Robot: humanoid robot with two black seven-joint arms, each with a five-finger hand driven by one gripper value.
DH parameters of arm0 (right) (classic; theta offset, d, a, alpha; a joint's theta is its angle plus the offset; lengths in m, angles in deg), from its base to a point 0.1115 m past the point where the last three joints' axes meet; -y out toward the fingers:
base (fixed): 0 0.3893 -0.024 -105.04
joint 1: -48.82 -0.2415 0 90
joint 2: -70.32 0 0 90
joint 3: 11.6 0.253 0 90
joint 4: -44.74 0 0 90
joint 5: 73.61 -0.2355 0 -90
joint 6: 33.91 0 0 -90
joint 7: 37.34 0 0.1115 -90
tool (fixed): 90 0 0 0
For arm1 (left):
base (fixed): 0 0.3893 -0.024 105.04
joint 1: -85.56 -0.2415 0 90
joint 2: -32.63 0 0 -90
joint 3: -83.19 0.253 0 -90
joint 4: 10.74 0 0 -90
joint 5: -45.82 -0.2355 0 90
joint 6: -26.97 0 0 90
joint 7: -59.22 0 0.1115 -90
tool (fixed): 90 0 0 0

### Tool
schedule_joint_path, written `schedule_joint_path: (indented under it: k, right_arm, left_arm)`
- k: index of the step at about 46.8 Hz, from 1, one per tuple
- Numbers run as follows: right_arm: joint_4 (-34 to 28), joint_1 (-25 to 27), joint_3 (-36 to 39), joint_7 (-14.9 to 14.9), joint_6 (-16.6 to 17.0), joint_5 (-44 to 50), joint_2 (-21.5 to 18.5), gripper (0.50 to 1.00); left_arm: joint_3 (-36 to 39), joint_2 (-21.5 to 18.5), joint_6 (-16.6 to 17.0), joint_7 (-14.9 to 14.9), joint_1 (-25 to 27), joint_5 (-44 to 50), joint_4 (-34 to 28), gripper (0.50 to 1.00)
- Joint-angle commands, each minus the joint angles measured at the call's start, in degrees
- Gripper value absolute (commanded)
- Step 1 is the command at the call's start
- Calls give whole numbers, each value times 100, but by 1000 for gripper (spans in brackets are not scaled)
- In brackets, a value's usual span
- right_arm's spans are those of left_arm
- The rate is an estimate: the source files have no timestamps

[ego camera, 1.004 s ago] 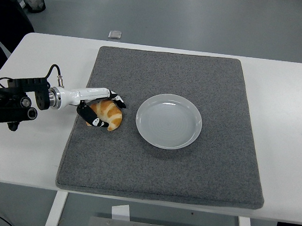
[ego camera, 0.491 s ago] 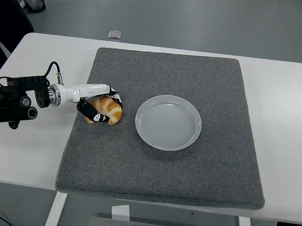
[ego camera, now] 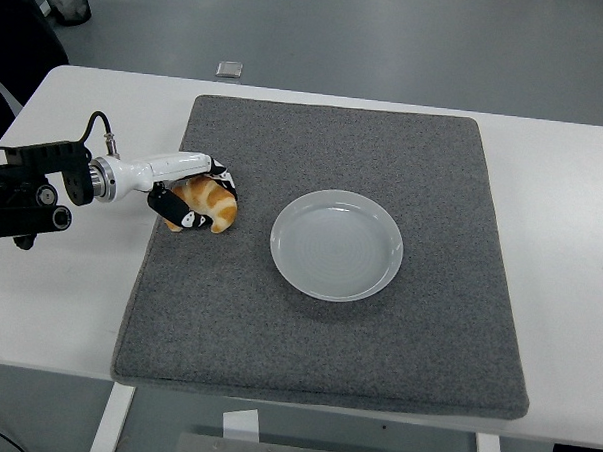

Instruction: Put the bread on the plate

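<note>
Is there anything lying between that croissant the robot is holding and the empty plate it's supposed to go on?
Nothing visible. The left hand has its fingers closed around the bread, and between it and the plate to its right there is only a bare strip of the grey mat. The plate itself holds nothing.

Even, diffuse light fills the scene, bright without being harsh, and nothing points to a single strong source. The white table [ego camera: 561,247] is close to blown out, with little surface detail. The grey mat [ego camera: 328,317] holds its fine speckled texture sharply across its whole area. The plate [ego camera: 337,245] carries soft, pale reflections along its rim and inner rings (no hard glare spot). Shadows are faint: a thin dark edge under the mat's near border and a small soft one under the left hand [ego camera: 188,196]. Focus is crisp throughout, with no motion blur. Straight table edges bow slightly toward the corners, a mild wide-angle distortion. The floor beyond is dimmer and bluish-grey.
</note>
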Motion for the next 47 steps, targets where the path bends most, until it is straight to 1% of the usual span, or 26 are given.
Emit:
schedule_joint_path:
  k: [1, 18, 23, 31, 37, 41, 47]
  right_arm:
    - [0, 0, -5, 0, 4, 0, 0, 954]
    - [0, 0, -5, 0, -5, 0, 0, 952]
    - [0, 0, -5, 0, -5, 0, 0, 952]
    - [0, 0, -5, 0, -5, 0, 0, 952]
    - [0, 0, -5, 0, -5, 0, 0, 954]
    - [0, 0, 4, 0, -5, 0, 0, 952]
    - [0, 0, -5, 0, -5, 0, 0, 954]
  left_arm:
    - [0, 0, 19, 16, -1, 2, -3, 500]
    - [9, 0, 10, 25, -1, -42, -73, 500]
    - [-26, 0, 10, 25, 96, -77, -82, 500]
    - [-44, -70, -69, 25, 693, -104, -275, 500]
    - [-114, -149, -148, 60, 1238, -86, -372, 500]
    - [-298, -228, -332, 60, 1563, -78, -398, 500]
    - [-650, -387, -710, 51, 1968, -69, -407, 500]
